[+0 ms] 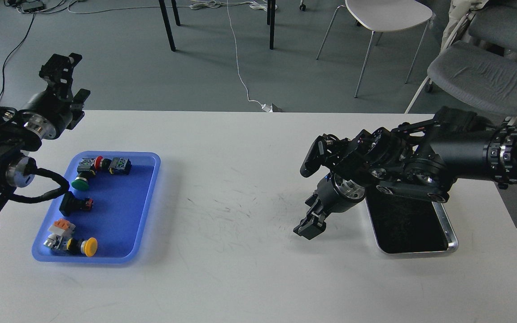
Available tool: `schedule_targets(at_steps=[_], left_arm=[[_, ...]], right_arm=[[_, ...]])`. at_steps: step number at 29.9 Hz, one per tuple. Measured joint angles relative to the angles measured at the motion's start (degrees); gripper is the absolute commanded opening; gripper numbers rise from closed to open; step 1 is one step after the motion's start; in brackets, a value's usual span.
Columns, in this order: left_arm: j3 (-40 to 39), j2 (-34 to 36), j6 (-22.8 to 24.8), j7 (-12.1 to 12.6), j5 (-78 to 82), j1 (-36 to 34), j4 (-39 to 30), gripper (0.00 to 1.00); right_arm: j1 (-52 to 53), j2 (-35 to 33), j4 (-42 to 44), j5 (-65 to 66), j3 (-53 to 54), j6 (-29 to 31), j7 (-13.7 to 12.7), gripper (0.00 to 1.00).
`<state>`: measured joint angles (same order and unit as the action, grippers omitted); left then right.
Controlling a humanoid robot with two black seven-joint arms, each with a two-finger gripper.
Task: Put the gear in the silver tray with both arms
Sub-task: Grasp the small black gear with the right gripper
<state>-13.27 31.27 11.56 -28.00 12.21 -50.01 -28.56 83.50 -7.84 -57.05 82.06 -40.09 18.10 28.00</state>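
Right end effector (311, 197) hangs with fingers spread and empty above the white table (240, 202), just at nine o'clock of the silver tray (451, 233). Left end effector (63, 67), raised at the blue tray's (148, 197) eleven o'clock, is open.

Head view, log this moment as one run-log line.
left pincer: raised by blue tray, empty | right pincer: open, empty, left of silver tray | silver tray: no parts visible | parts: in blue tray
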Motion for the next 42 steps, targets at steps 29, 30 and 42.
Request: schedule_targets(at_steps=[29,30,42], left_arm=[[0.0,-0.51,0.13,0.0,-0.08,0.52,0.75,0.99],[0.0,-0.51,0.13,0.0,-0.08,0.52,0.76,0.99],[0.0,-0.54,0.13,0.0,-0.09,0.52,0.78,0.99]], right_arm=[[0.98,5.59,1.9,2.25,-2.48,0.13,0.01,0.57],[1.09,5.71,1.94,2.35,-2.54,0.16,0.01,0.57],[4.1,5.71,1.34,2.8,-5.01,0.89,0.0,0.57]])
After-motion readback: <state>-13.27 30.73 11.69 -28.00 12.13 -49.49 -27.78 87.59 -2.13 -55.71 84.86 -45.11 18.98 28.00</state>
